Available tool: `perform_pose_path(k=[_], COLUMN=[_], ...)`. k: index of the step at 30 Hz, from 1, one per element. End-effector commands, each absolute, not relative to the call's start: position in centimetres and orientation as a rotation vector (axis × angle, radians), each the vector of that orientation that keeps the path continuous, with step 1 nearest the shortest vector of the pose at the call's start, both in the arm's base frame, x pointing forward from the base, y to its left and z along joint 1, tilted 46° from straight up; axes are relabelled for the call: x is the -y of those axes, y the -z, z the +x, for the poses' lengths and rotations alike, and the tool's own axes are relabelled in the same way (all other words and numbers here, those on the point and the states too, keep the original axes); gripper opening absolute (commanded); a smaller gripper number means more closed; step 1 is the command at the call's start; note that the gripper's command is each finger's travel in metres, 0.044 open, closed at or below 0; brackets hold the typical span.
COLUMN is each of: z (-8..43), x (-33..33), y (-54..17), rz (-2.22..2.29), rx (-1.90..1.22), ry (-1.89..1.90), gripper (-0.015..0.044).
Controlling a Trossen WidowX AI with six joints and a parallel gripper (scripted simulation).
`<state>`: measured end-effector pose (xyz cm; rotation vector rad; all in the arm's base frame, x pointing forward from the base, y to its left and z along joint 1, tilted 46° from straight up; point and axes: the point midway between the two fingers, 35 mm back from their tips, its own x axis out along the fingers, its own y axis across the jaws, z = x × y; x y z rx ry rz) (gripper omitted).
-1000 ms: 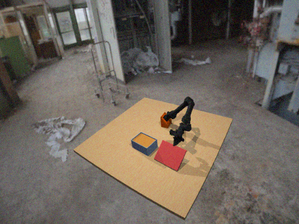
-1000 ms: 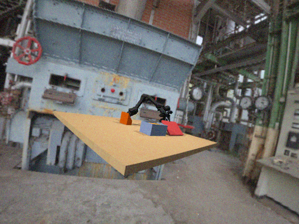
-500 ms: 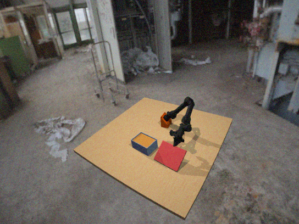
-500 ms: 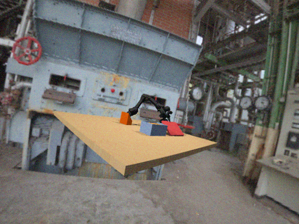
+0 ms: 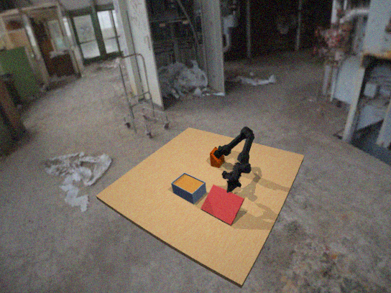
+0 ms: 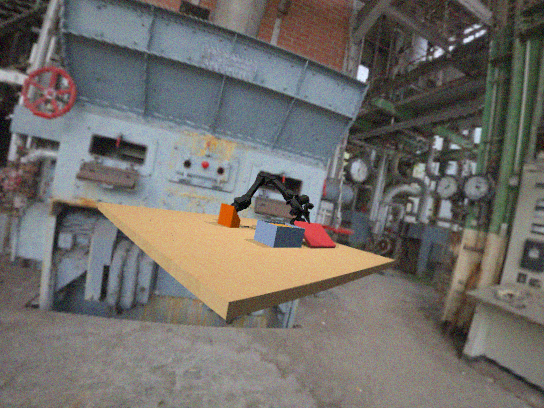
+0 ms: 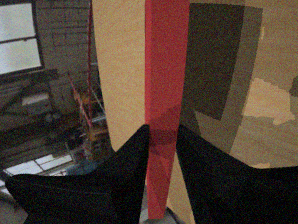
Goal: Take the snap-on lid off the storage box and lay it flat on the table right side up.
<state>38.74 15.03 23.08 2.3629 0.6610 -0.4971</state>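
Our fingers (image 5: pixel 230 190) pinch the tilted red lid (image 5: pixel 223 205) (image 6: pixel 317 235) (image 7: pixel 168 65); if we release too early, it may drop and bounce.

Top view looks steeply down from afar, arm at one o'clock. Exterior looks low across the same tabletop (image 5: pixel 162 215) (image 6: pixel 200 255). Wrist view peers closely past the fingertips.
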Motion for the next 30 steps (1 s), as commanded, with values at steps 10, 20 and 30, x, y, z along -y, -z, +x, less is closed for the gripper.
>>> perform_pose_path(k=[10, 20, 30], z=[38.5, 38.5, 38.5], x=[-16.7, -17.3, -17.8], y=[-20.8, -20.2, -19.7], rz=[2.343, 2.343, 2.343], rx=[-0.71, -0.71, -0.71], ry=[0.535, 0.535, 0.535], gripper=[0.0, 0.0, 0.0])
